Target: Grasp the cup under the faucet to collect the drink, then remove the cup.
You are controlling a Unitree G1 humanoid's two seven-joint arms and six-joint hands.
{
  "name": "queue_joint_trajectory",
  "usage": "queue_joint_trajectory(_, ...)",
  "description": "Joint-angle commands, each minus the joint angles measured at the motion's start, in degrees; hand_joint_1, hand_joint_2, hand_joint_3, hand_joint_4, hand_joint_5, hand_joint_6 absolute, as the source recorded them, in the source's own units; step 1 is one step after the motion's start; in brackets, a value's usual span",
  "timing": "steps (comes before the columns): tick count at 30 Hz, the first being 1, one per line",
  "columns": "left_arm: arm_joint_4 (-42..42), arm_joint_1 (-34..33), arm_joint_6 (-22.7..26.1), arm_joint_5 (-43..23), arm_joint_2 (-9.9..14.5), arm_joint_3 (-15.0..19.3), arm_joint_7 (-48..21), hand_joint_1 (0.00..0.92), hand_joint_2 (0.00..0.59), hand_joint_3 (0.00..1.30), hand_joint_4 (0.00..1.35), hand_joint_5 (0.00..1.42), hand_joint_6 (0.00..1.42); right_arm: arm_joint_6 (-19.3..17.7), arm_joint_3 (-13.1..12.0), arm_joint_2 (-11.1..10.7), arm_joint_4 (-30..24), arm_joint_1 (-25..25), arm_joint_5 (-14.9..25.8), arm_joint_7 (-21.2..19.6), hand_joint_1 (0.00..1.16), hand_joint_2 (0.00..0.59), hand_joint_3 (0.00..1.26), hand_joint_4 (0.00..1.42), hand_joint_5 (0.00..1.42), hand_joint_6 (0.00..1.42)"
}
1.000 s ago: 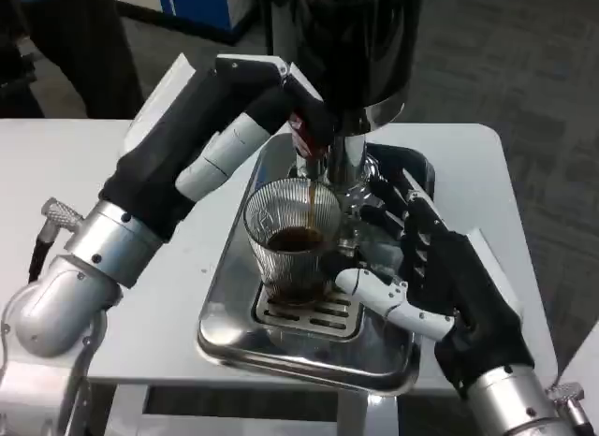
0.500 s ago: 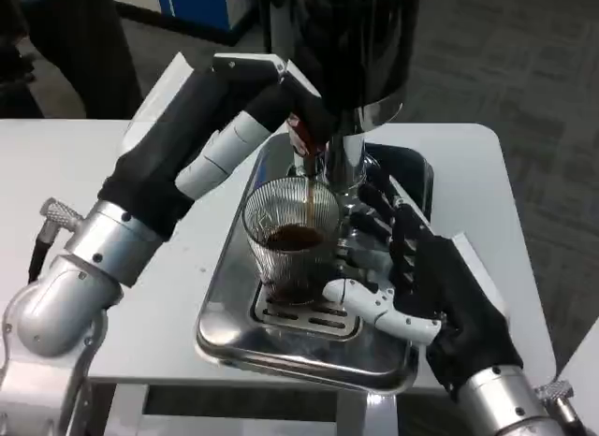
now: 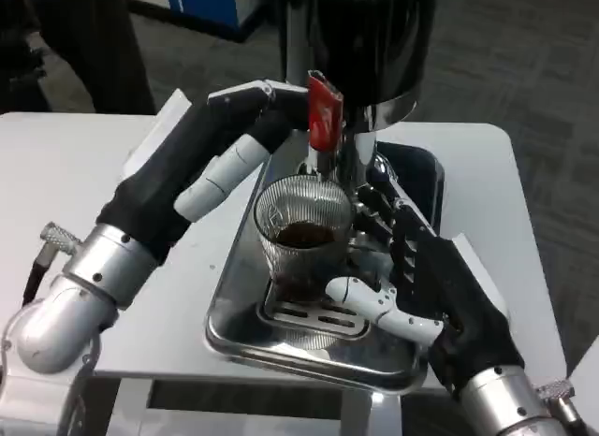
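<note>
Stream from the faucet (image 3: pixel 323 165) has stopped; red tap lever (image 3: pixel 324 121) now raised, left hand (image 3: pixel 271 113) at it, grip not discernible. Cup (image 3: pixel 303 232), part full, sits on the tray grate (image 3: pixel 314 316). Right hand (image 3: pixel 412 268) wraps its right side, thumb low in front. Tray rim (image 3: pixel 225 286) close left.

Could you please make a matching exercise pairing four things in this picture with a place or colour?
Things:
1. cup
2. lever
3. tray
4. table

Descriptions:
A. white surface
B. shiny metal, under the cup
C. clear ribbed glass holding dark drink
D. red, above the cup

Pairs: 1-C, 2-D, 3-B, 4-A
</note>
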Motion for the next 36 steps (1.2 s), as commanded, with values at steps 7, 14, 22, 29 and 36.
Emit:
queue_joint_trajectory(7, -0.57, 1.35, 1.26, 0.35, 0.39, 0.37, 0.18, 0.000, 0.065, 0.13, 0.04, 0.14, 0.21, -1.37, -0.22, -0.09, -0.41, 0.69, 0.69, 0.39, 0.77, 0.171, 0.04, 0.07, 0.12, 0.31)
queue_joint_trajectory(14, -2.52, 2.68, 1.96, 0.46, 1.03, 1.14, 0.32, 0.000, 0.063, 0.10, 0.00, 0.12, 0.17, -1.33, -0.34, -0.08, -0.58, 0.85, 0.78, 0.41, 0.77, 0.172, 0.04, 0.07, 0.13, 0.31)
queue_joint_trajectory(22, -8.58, 5.74, 5.32, 0.20, 2.07, 2.93, 0.70, 0.000, 0.064, 0.09, 0.00, 0.10, 0.15, -1.40, -0.26, 0.02, -0.53, 0.88, 0.81, 0.43, 0.77, 0.173, 0.04, 0.07, 0.13, 0.31)
queue_joint_trajectory(29, -16.42, 9.85, 10.17, -1.10, 2.93, 6.52, 1.25, 0.000, 0.064, 0.09, 0.00, 0.10, 0.14, -1.39, -0.29, 0.08, -0.40, 0.68, 0.79, 0.43, 0.77, 0.173, 0.04, 0.07, 0.13, 0.31)
queue_joint_trajectory(36, -21.06, 14.67, 13.37, -3.39, 5.24, 11.50, 0.20, 0.000, 0.064, 0.09, 0.00, 0.10, 0.13, -1.15, -0.26, 0.07, -0.75, 0.62, 0.82, 0.53, 0.77, 0.173, 0.04, 0.07, 0.13, 0.31)
